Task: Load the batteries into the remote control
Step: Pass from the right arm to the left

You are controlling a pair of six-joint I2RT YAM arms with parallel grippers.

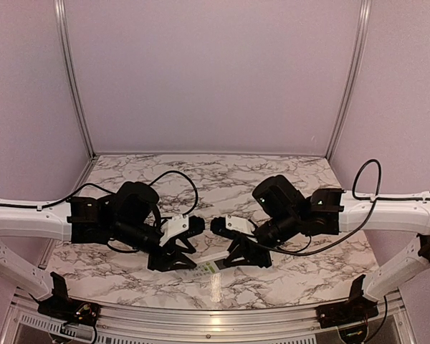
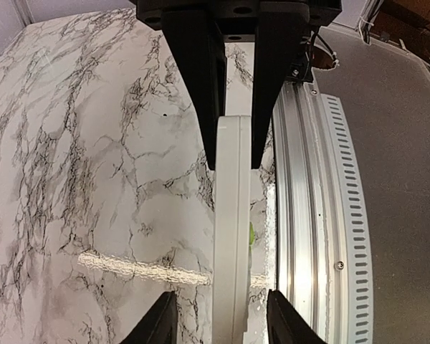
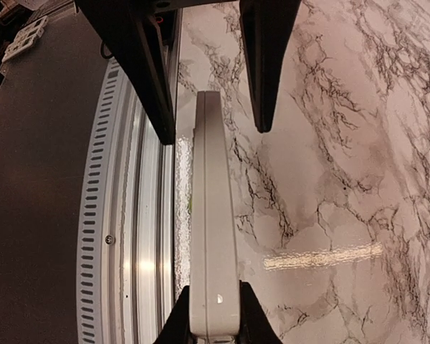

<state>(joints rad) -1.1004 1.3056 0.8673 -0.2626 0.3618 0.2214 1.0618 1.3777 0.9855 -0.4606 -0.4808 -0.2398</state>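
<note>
Left wrist view: left hand is open around one end of the remote control, one finger beside each broad face. The remote is edge-on to this camera. Its long axis runs straight away from the left hand to the right hand, whose fingers stand either side of the far end, gripping it.

Right wrist view: agrees. The left hand is wide and straddles its end, with a clear gap on the desk side and a smaller one on the rail side.

Top external: the remote sits between the two hands near the desk's front edge, long axis roughly left to right. It is lifted clear. A green mark shows on the rail-facing side; cannot tell front from back.

Batteries: not visible in any view.

Judgement: the left hand is in line with the axis, so a squeeze across the thin dimension would grip it.
</note>
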